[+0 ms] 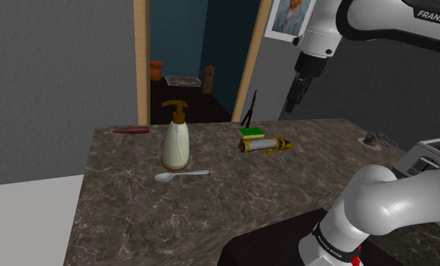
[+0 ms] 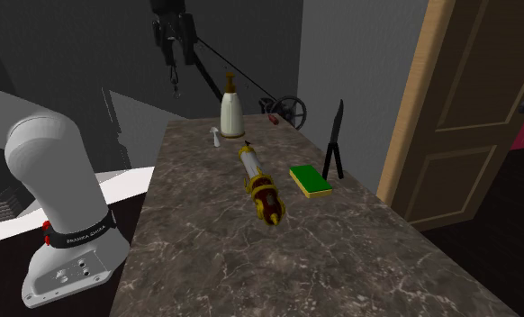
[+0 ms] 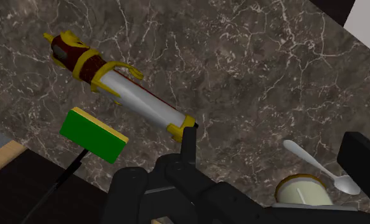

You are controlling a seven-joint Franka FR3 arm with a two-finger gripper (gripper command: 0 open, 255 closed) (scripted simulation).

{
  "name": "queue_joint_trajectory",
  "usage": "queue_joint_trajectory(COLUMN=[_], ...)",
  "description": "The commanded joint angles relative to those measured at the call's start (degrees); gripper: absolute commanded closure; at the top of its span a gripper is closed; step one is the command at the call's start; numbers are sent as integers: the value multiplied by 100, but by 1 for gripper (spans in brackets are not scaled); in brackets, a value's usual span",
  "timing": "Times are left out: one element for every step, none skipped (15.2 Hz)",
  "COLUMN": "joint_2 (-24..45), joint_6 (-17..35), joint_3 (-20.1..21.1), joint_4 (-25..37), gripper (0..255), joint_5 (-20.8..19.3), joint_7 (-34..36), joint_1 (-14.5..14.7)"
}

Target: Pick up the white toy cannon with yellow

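Toy cannon (image 3: pixel 123 86) — beside green sponge (image 3: pixel 93 135)

I read the arm (image 1: pixel 377 200) arched overhead, gripper (image 1: pixel 292 102) at 2 o'clock in the shoulder view, pointing down, fingers (image 3: pixel 189 143) apart

a: dim, isn't it?
b: yes. the dark counter (image 1: pixel 211 211) takes little light; the white arm (image 1: pixel 377 200) is brightest, lit from above, shaded underneath.
a: any glare?
b: just a pale sheen along the cannon (image 3: pixel 142 102).
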Motion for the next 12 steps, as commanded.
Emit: queue_joint_trajectory(joint_2=[0,0,7,23,47,79,121,171,232,301,381,472], joint_6=[0,123,250,381,516,656,801,951,1105,1265,1429,1599], joint_3=[0,-86,-175,-264,-354,-446,-538,-632,-727,-823,-921,-1018], joint_4=[0,-155,-304,-447,-582,-711,-832,-947,-1054,-1154,-1246,-1330], gripper=[0,0,0,0,0,0,0,0,0,0,0,0], joint_5=[0,-106,-215,-325,-438,-552,-668,-785,-903,-1023,-1143,-1264], joint_7=[0,-231,-459,-685,-909,-1131,-1352,-1570,-1785,-1997,-2207,-2414], joint_1=[0,33,65,94,119,142,161,178,194,208,220,230])
